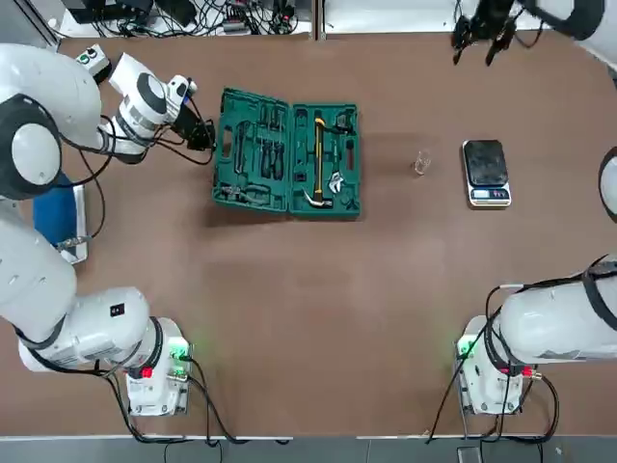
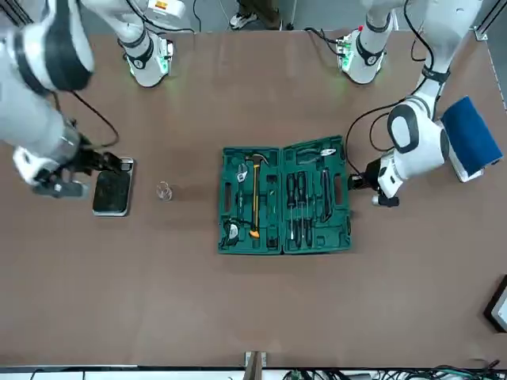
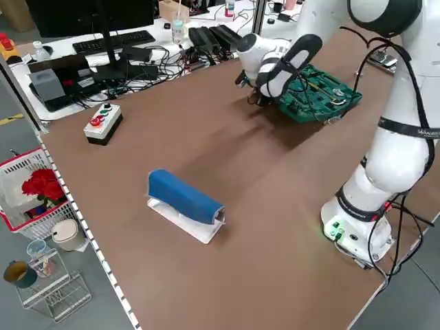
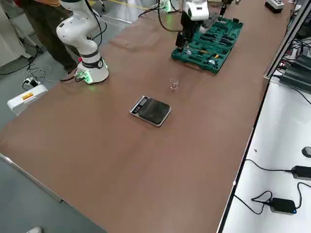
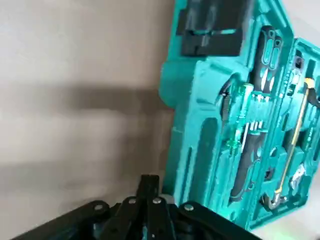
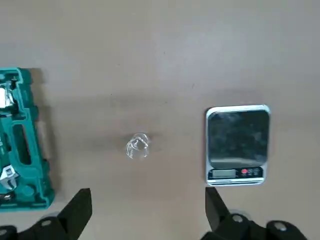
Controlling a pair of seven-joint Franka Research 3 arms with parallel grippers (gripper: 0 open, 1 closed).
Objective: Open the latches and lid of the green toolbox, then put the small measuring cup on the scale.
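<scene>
- The left gripper point(image 1: 205, 136) has its fingers pressed together on nothing. It sits low, just off the outer edge of the toolbox's lid point(image 1: 254, 149), on the robot's left side of the table point(image 1: 308, 289).
- In the left wrist view the closed fingertips point(image 5: 149, 186) point at the bare table right beside the lid's edge; I cannot tell whether they touch it.
- The right gripper point(image 1: 479, 37) hangs with its fingers spread wide and empty, high above the table, near the measuring cup and the scale point(image 1: 486, 172).
- In the right wrist view the two spread fingers point(image 6: 80, 210) frame the measuring cup point(image 6: 137, 145) from above, with the scale off past the right finger; they are well clear of both.
- The green toolbox point(image 1: 288, 152) lies fully open and flat, its two halves side by side, so the opened case runs longest across the table, left to right.
- Each half runs from the near side to the far side. The tools inside lie the same way, including the yellow-handled hammer point(image 1: 318, 159) in the half nearer the middle of the table.
- The measuring cup stands upright on the table between the toolbox and the scale, close to the scale but not touching it.
- The scale lies flat on the robot's right, with its display strip point(image 1: 489, 196) at the end nearer the robot.
- A blue-topped block point(image 3: 184, 203) rests on the table near the left arm's base.
</scene>
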